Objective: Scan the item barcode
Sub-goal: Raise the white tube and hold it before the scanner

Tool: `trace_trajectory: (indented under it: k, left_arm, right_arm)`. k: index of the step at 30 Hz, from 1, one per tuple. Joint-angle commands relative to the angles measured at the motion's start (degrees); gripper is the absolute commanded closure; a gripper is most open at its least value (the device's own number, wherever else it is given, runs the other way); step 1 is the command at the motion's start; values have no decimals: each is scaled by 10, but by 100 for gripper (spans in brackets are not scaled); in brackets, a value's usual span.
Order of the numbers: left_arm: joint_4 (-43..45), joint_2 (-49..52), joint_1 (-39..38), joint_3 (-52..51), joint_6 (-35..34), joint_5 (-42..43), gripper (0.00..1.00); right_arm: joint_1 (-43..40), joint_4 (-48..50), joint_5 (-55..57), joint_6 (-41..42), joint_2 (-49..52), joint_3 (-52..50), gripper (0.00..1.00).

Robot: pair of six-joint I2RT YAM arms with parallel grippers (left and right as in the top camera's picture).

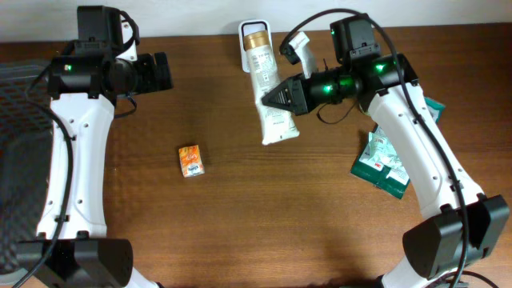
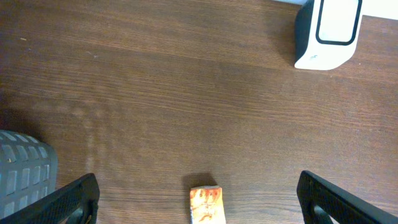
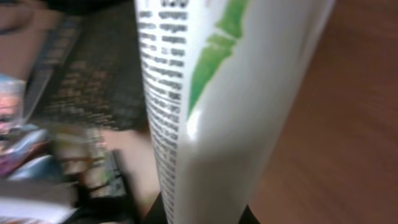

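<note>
My right gripper (image 1: 278, 97) is shut on a white tube (image 1: 270, 92) with a gold cap (image 1: 256, 38) and green print. The tube's cap end lies over the white scanner stand (image 1: 254, 26) at the table's back edge. In the right wrist view the tube (image 3: 211, 93) fills the frame, showing fine print and a green mark, with dark fingertips (image 3: 155, 214) on either side of it at the bottom. My left gripper (image 1: 164, 70) hangs open at the far left with nothing in it. In its wrist view it (image 2: 199, 194) stands wide over a small orange packet (image 2: 206, 204), and the scanner stand (image 2: 329, 31) sits at the top right.
The orange packet (image 1: 190, 160) lies on the wood left of centre. Green and white packets (image 1: 384, 164) are piled under my right arm. My right gripper's white and black wrist camera is right of the scanner stand. A grey mesh basket (image 1: 16, 104) borders the left edge.
</note>
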Motion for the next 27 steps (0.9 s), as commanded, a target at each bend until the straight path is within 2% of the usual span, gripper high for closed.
trace_trajectory:
  k: [1, 5, 7, 16, 22, 27]
  left_arm:
    - [1, 0, 0, 1, 3, -2, 1]
    - [1, 0, 0, 1, 3, -2, 1]
    - [1, 0, 0, 1, 3, -2, 1]
    - [1, 0, 0, 1, 3, -2, 1]
    - [1, 0, 0, 1, 3, -2, 1]
    - [1, 0, 0, 1, 3, -2, 1]
  right_arm:
    - [30, 59, 235, -10, 13, 6, 96]
    - [64, 184, 500, -10, 60, 6, 96]
    - [73, 253, 586, -16, 89, 6, 96]
    - [75, 580, 794, -312, 259, 6, 96]
    - [80, 689, 807, -468, 330, 6, 96]
    - [81, 706, 807, -488, 348, 6, 96]
